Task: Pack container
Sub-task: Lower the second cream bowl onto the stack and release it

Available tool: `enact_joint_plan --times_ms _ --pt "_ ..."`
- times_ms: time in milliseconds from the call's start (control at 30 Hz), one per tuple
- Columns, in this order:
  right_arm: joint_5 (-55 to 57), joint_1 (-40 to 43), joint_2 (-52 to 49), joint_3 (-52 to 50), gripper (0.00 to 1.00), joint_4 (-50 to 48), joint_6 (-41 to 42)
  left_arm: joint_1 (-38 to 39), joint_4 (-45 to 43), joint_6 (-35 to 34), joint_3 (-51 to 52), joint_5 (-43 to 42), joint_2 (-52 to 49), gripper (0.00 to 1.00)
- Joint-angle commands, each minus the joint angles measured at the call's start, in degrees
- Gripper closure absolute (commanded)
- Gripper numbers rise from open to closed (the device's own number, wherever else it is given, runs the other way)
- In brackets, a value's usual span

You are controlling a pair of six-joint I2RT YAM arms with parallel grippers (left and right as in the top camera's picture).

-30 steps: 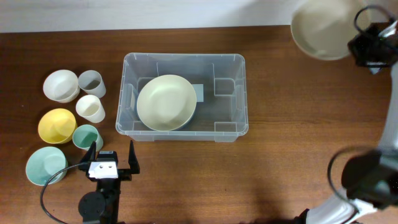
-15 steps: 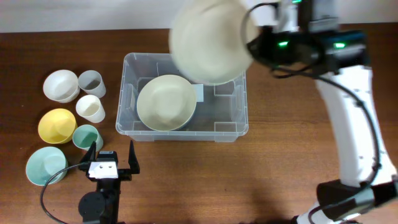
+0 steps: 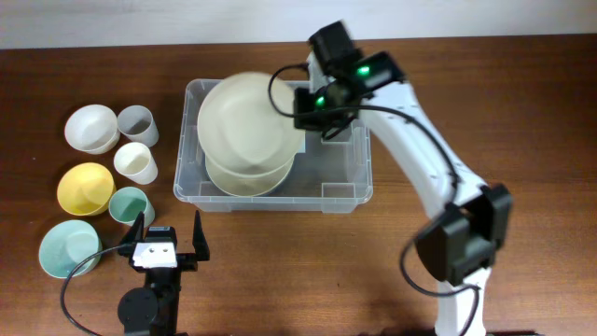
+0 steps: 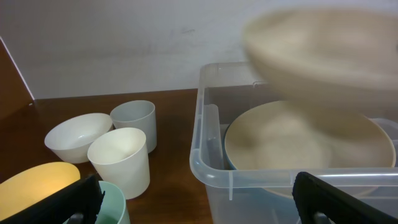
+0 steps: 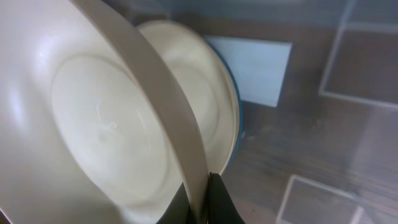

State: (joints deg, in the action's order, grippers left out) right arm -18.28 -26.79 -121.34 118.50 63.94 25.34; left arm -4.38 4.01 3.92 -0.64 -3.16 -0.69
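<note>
The clear container (image 3: pixel 359 191) stands mid-table with a cream bowl (image 3: pixel 244 179) in its left half. My right gripper (image 3: pixel 305 105) is shut on the rim of a second, large cream bowl (image 3: pixel 244 119) and holds it tilted just above the first one. In the right wrist view the fingers (image 5: pixel 202 200) pinch that bowl's rim (image 5: pixel 93 124), with the lower bowl (image 5: pixel 208 99) and the container's white label (image 5: pixel 255 62) behind. My left gripper (image 3: pixel 168 239) is open and empty in front of the container's left corner (image 4: pixel 211 168). The held bowl (image 4: pixel 323 43) also shows blurred in the left wrist view.
Left of the container stand a white bowl (image 3: pixel 90 128), a grey cup (image 3: pixel 137 123), a white cup (image 3: pixel 136 162), a yellow bowl (image 3: pixel 86 189), a green cup (image 3: pixel 130 205) and a teal bowl (image 3: pixel 67 248). The right half of the container holds nothing.
My right arm has swung the held bowl from the far right corner leftwards and down over the bowl in the container. The left arm has not moved.
</note>
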Motion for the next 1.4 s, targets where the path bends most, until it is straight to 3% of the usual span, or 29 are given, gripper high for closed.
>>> enact_joint_plan --times_ms 0,667,767,800,833,933,1133,1367 --pt "-1.01 -1.79 -2.38 0.33 0.96 -0.31 0.46 0.22 0.37 0.92 0.13 -0.02 0.35 0.0" --pt "-1.14 -2.78 -10.82 0.0 0.96 -1.79 0.44 0.22 0.37 0.92 0.13 -0.02 0.35 0.0" --pt "-0.5 -2.78 -10.93 0.0 0.84 -2.43 0.44 0.22 0.37 0.92 0.13 -0.02 0.35 0.0" --pt "-0.5 -2.78 -10.93 0.0 0.72 -2.62 0.42 0.22 0.37 0.92 0.13 -0.02 0.35 0.0" --pt "-0.5 -2.75 -10.93 0.0 0.5 -2.86 0.42 0.22 0.37 0.92 0.13 -0.02 0.35 0.0" --pt "-0.48 -2.71 -10.93 0.02 0.27 -3.74 0.42 0.22 0.37 0.92 0.13 -0.02 0.35 0.0" --pt "0.31 -2.45 -10.58 1.95 0.16 -4.2 0.39 0.22 0.37 0.92 0.13 -0.02 0.35 0.0" --pt "6.6 0.07 -8.48 19.1 0.14 6.27 -2.71 0.22 0.37 0.92 0.13 -0.02 0.35 0.0"
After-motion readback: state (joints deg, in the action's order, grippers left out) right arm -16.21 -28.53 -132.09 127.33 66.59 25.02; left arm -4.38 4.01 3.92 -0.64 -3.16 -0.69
